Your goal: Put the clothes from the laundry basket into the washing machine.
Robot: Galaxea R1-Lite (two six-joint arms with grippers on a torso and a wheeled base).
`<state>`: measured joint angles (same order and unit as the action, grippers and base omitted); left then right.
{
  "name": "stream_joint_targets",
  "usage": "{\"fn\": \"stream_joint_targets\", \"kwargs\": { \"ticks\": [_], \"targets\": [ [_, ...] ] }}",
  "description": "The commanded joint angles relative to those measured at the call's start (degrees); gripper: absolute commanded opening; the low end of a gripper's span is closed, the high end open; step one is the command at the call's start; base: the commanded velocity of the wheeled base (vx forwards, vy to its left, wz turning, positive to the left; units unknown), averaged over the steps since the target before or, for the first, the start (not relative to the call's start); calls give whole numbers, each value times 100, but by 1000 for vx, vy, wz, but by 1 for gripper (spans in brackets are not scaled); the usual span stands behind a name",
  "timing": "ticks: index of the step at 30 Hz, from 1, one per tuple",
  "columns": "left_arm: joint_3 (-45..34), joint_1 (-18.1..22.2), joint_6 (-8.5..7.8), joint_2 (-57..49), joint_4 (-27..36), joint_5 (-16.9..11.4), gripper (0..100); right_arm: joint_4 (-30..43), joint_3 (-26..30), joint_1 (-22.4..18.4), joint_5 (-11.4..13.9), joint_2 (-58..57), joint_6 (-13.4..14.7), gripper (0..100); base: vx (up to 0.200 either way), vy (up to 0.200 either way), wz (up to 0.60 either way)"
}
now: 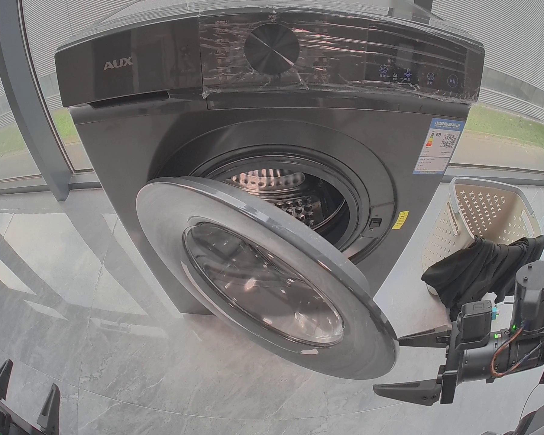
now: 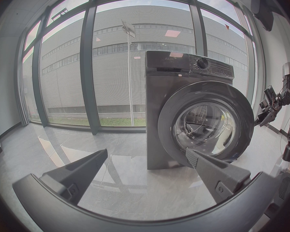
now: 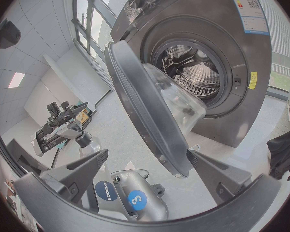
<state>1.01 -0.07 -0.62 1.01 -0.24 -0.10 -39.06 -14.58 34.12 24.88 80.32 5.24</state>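
Observation:
The grey washing machine [image 1: 163, 134] stands with its round door [image 1: 266, 279] swung wide open, showing the steel drum [image 1: 284, 194]. To its right a cream laundry basket [image 1: 495, 203] holds black clothes [image 1: 477, 267] draped over its front rim. My right gripper [image 1: 387, 364] is open just beside the door's lower right edge, holding nothing. In the right wrist view the door rim [image 3: 145, 113] sits close between the fingers [image 3: 87, 168], with the drum [image 3: 193, 71] beyond and the black clothes [image 3: 283, 155] off to one side. My left gripper [image 1: 25, 388] is open and low at the left, facing the washing machine [image 2: 183, 113].
Polished grey floor tiles [image 1: 72, 309] spread in front and to the left of the machine. Tall windows with dark frames [image 1: 18, 86] stand behind it. The open door takes up the space in front of the drum.

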Motion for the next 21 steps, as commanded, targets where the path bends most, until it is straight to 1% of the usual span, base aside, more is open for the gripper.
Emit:
{"fn": "stream_joint_targets", "kwargs": {
  "ticks": [1, 2, 5, 7, 8, 9, 11, 13, 14, 16, 17, 18, 19, 20, 21],
  "targets": [
    [-92, -1, 1, -101, -2, 1, 100, -5, -10, -151, -1, -527, 117, 100, 0, 0, 0],
    [-92, -1, 1, -101, -2, 1, 100, -5, -45, -248, 8, -650, 205, 100, 0, 0, 0],
    [-92, -1, 1, -101, 7, 1, 100, 39, -247, -723, 17, -1159, 610, 100, 0, 0, 0],
    [-92, -1, 1, -101, -2, 1, 100, 12, -291, -1118, 52, -1379, 601, 100, 0, 0, 0],
    [-92, -1, 1, -101, -2, 1, 100, 21, -335, -1232, 70, -1441, 592, 100, 0, 0, 0],
    [-92, -1, 1, -101, 7, 1, 100, 56, -405, -1312, 105, -1511, 592, 100, 0, 0, 0],
    [-92, -1, 9, -101, -2, 1, 100, 91, -528, -1347, 184, -1599, 627, 100, 0, 0, 0],
    [-92, -1, 9, -101, 7, 1, 100, 100, -563, -1391, 175, -1528, 627, 100, 0, 0, 0],
    [-92, -1, 9, -101, -2, 1, 100, 100, -563, -1417, 140, -1476, 610, 100, 0, 0, 0],
    [-92, -1, 9, -101, -2, 1, 100, 91, -520, -1487, 105, -1089, 487, 100, 0, 0, 0],
    [-92, -1, 9, -101, -2, 1, 100, 91, -520, -1487, 105, -1089, 487, 100, 0, 0, 0],
    [-92, -1, 9, -101, -2, 1, 100, 47, -493, -1461, 34, -676, 311, 100, 0, 0, 0],
    [-92, -1, 9, -101, -2, 1, 100, 39, -484, -1452, -10, -518, 223, 100, 0, 0, 0],
    [-92, -1, 9, -101, -2, 1, 100, 39, -476, -1452, -18, -491, 205, 100, 0, 0, 0],
    [-92, -1, 9, -101, -2, 1, 100, 4, -458, -1435, -62, -184, 82, 100, 0, 0, 0]
  ]
}}
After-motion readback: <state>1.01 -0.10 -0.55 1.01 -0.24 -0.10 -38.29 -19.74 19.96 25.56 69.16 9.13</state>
